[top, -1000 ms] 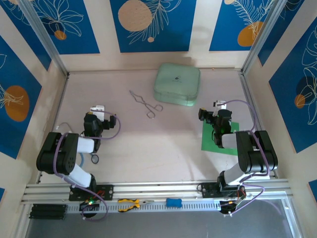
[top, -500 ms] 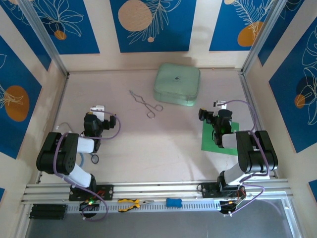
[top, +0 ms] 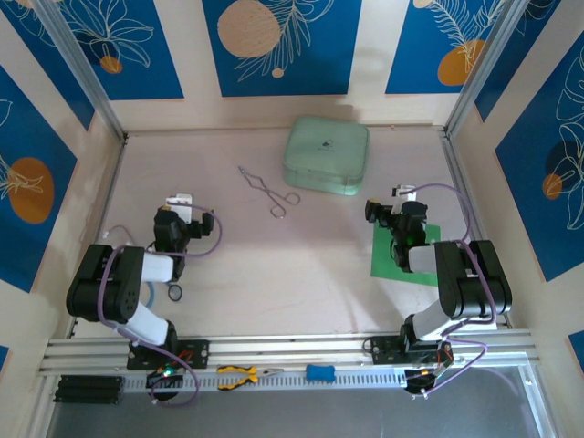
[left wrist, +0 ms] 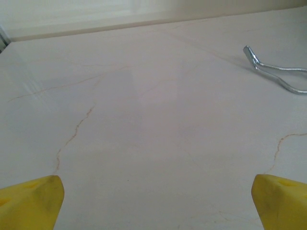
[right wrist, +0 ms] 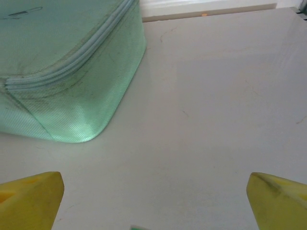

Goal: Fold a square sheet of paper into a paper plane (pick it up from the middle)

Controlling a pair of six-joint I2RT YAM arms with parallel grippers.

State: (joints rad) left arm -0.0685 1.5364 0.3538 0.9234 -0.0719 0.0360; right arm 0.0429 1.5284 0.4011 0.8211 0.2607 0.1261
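The square sheet of paper (top: 384, 259) lies flat and unfolded on the table (top: 274, 265), with no crease that we can make out. It sits behind and below the right fingers (right wrist: 29, 199), toward that arm's base, and the arm hangs over a good part of it. In the right wrist view a sliver of green peeks in at the bottom edge, between the two fingers; we take that to be the sheet's far edge.

The right fingers are spread wide and hold nothing. They point past the sheet at bare table. The mint-green case (right wrist: 62, 72) lies ahead of them and to their left, well apart from the sheet.

The left fingers (left wrist: 31, 203) are also spread wide and empty, low over bare table. A pair of metal tongs (left wrist: 278, 76) lies ahead of them and to their right, and the sheet is far off to that same side.

As we judge it, nothing of the task is done yet. The sheet has not been lifted from its middle and no fold has been made, so the pick-up and every fold of the plane are left. The right fingers would first have to come back over the sheet's centre.
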